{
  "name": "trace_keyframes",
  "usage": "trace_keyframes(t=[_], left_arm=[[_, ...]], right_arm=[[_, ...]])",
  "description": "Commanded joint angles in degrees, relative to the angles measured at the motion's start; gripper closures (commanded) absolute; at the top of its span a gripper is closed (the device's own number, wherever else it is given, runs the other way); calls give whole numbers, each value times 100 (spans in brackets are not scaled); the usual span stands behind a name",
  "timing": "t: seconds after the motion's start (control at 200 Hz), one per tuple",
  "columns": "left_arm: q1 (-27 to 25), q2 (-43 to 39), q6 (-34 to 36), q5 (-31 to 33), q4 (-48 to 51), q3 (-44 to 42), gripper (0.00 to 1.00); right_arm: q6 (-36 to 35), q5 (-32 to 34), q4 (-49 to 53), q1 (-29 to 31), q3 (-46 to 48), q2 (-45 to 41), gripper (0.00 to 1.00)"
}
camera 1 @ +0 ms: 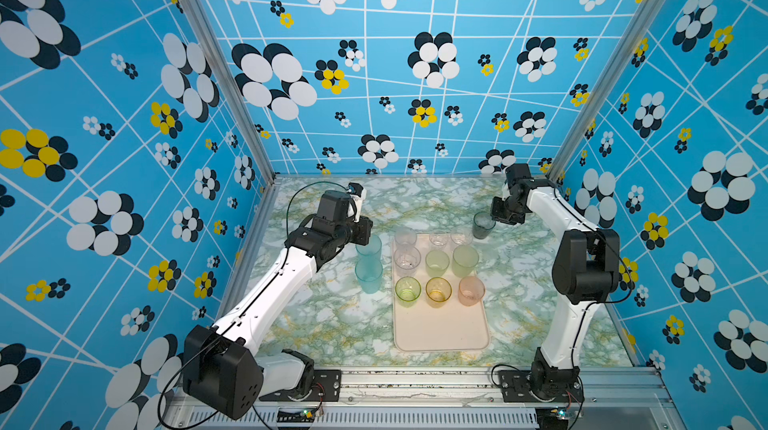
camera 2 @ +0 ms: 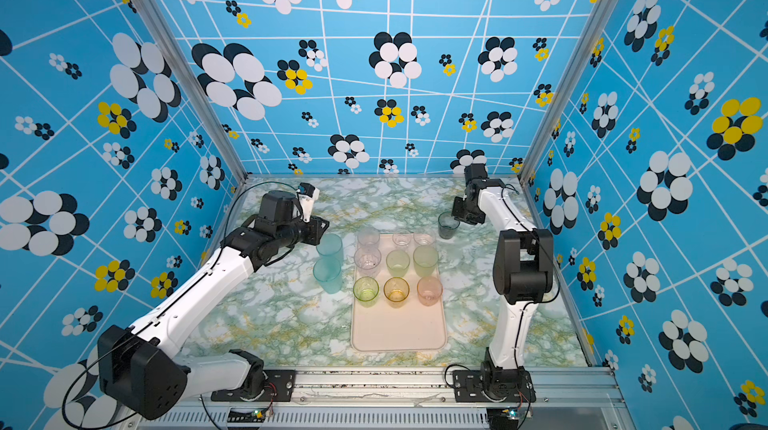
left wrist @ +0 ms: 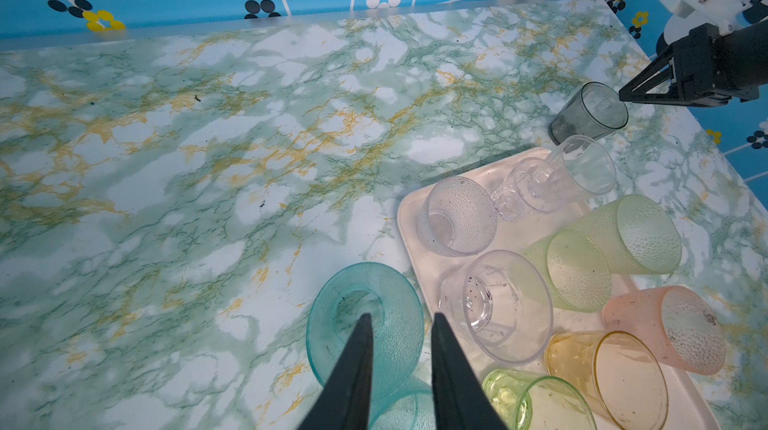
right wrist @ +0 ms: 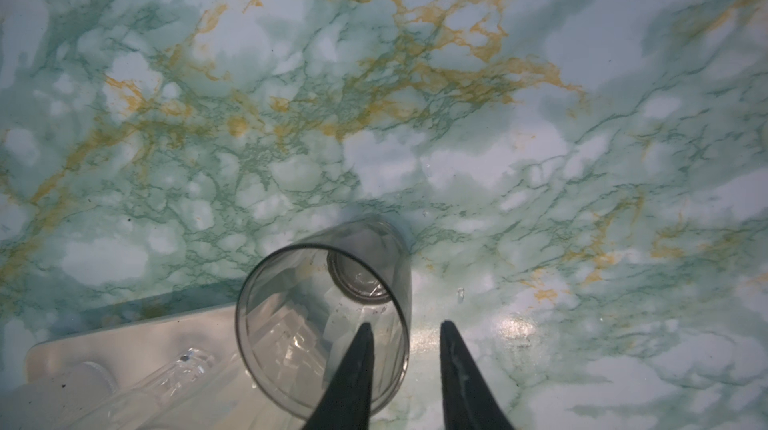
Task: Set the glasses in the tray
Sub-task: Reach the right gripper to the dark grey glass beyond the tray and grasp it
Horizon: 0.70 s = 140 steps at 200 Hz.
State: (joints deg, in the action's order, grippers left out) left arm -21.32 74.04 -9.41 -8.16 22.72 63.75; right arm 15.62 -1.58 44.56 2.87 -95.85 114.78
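My right claw (right wrist: 405, 324) stood spread astride the wall of the grey glass (right wrist: 291, 303); I judged a gentle pinch and straight lift best, the tray (right wrist: 137, 328) lying just beside it.

9 glasses (camera 1: 437, 262) in tray (camera 1: 440, 332), far half; glass pair (camera 1: 368, 276) left; lone glass (camera 1: 482, 226) off far-rt corner.

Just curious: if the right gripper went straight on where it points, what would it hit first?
Probably the smoky grey glass: its wall stands between the parted fingers of the right gripper, though depth is unclear.
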Motion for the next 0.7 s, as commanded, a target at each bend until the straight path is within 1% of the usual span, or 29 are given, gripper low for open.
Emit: trace_keyframes(t=[0.0, 0.22, 0.36, 0.415, 0.455, 0.595, 0.695], left_arm=[[58, 23, 88, -28, 108, -56, 73], [75, 43, 88, -27, 101, -72, 73], [89, 58, 80, -26, 83, -73, 73], [92, 76, 80, -37, 83, -65, 73], [90, 94, 84, -49, 78, -58, 73], [93, 154, 71, -110, 42, -60, 73], [89, 181, 54, -135, 14, -92, 73]], right_arm=[[-41, 90, 150, 10, -158, 225, 72], [-41, 43, 168, 11, -241, 428, 79], [-50, 44, 141, 11, -206, 400, 91], [-54, 82, 109, 11, -135, 337, 95], [-59, 112, 61, 11, -52, 244, 97], [-68, 255, -138, 10, 364, -324, 100], [-45, 204, -359, 22, 1086, -1062, 100]])
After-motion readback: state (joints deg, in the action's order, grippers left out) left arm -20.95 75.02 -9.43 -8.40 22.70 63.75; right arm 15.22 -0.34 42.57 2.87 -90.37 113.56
